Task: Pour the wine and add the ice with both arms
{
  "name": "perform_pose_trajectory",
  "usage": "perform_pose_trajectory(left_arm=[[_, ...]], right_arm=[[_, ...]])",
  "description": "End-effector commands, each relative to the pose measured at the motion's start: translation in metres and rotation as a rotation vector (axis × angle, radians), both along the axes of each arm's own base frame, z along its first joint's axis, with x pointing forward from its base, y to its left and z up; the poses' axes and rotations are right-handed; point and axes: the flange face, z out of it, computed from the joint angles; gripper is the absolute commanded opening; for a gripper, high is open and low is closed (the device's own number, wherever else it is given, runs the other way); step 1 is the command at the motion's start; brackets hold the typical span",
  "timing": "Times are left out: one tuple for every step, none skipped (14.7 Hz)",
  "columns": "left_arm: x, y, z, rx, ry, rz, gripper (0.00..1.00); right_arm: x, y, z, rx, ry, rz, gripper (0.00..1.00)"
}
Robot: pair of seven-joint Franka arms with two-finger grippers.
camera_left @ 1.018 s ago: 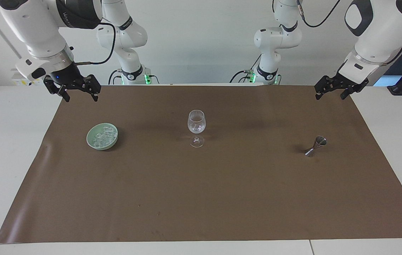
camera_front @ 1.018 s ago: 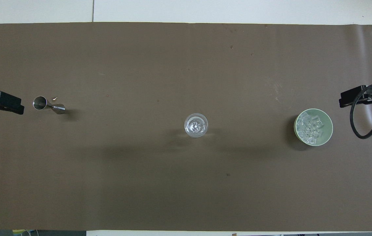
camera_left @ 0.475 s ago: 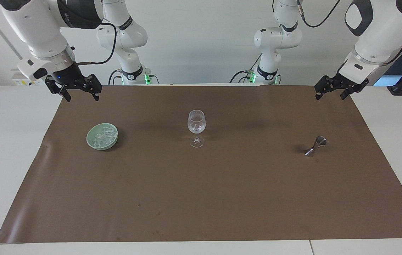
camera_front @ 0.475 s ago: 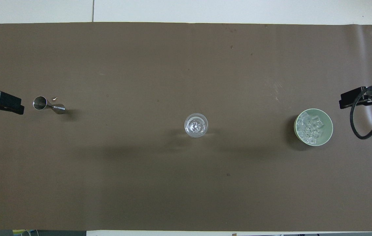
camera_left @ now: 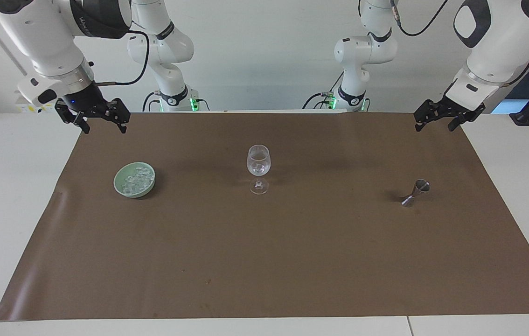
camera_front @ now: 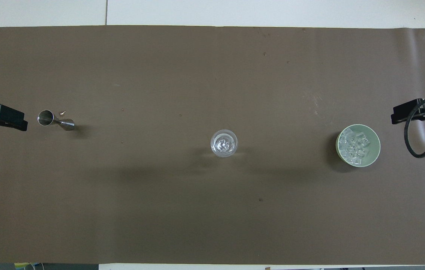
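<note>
Standing between ice bowl and jigger: wine glass.

You have one stemmed glass at mid-mat, one green bowl of ice beside it toward the right arm's end, one steel jigger toward the left arm's, and two arms.

Lighting's pretty even and bright, nothing blown out. Soft blurry shadows fall on the brown mat beside the wine glass, the green bowl and the jigger. Slight sheen along the mat's curled edge. Both views look sharp, with no obvious warping at the edges.
</note>
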Motion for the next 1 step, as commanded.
perform_pose_trajectory(left_arm=[[-0.0066,0.0039,0.0016,0.017,-0.018,-0.002,1.00]], right_arm=[[-0.0039,-0.0023,0.0015,0.011,0.001,0.008,1.00]])
